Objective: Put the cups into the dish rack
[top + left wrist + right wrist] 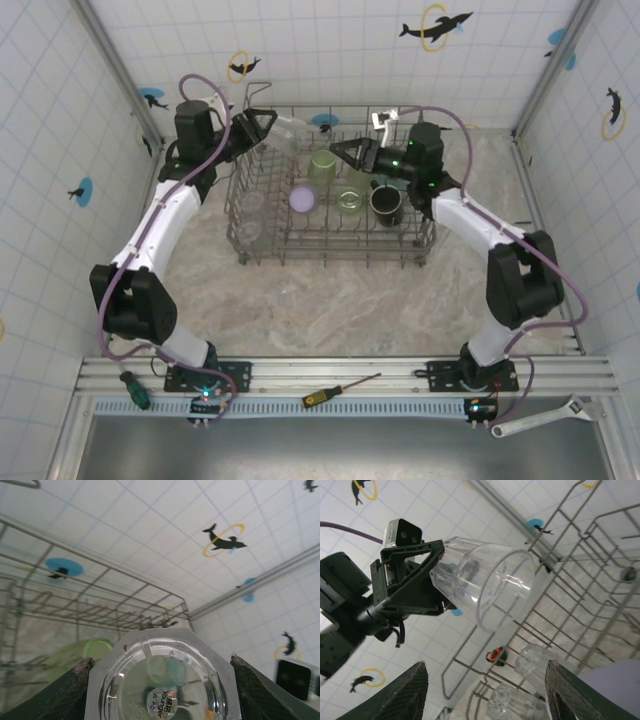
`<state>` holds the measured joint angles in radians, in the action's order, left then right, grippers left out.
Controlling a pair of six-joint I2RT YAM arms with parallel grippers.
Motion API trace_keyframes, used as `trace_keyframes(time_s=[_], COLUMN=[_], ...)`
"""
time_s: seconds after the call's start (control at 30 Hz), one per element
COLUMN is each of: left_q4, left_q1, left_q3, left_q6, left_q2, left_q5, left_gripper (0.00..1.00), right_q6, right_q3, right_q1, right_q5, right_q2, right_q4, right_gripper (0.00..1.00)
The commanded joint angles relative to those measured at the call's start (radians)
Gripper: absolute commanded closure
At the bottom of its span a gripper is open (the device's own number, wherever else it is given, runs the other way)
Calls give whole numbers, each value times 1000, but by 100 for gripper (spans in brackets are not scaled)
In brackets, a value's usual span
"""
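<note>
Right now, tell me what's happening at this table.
The left gripper is shut on a clear plastic tumbler, holding it sideways over the far left part of the grey wire dish rack. The right gripper is open above the rack's middle, holding nothing. Already in the rack are pale green tumblers, a lavender cup, a black mug and clear cups at the left end.

The left arm [150,235] bends at its elbow and reaches to the far side of the worktop, wrist turned so the left claw [262,127] points rightward, its fingers [70,692] clamped on the base of a clear cup [285,130]. The right arm [470,215] folds at its elbow and stretches leftward. The right claw [343,155] faces the left one, its fingers [405,695] spread wide apart.
</note>
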<state>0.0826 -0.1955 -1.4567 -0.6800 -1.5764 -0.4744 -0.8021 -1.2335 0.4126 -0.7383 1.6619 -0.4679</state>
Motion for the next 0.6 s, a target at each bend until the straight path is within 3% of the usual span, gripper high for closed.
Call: trace_keyframes(time_s=[0.0, 0.1, 0.43, 0.57], left_q4=[128, 179, 290, 337], left_q1=[2, 1, -57, -113], left_q3=[-68, -94, -164, -217], left_q6=[179, 251, 486, 578], left_q2=[-25, -42, -123, -172], left_q5=[159, 231, 427, 549], left_gripper=[100, 100, 100, 100], right_q6=[138, 233, 390, 403], right_q3=[56, 95, 266, 335], right_q1=[-14, -16, -19, -32], right_q5=[66, 152, 390, 424], right_q2=[-107, -190, -463, -549], right_q4=[137, 252, 445, 456], right_gripper=[33, 30, 0, 0])
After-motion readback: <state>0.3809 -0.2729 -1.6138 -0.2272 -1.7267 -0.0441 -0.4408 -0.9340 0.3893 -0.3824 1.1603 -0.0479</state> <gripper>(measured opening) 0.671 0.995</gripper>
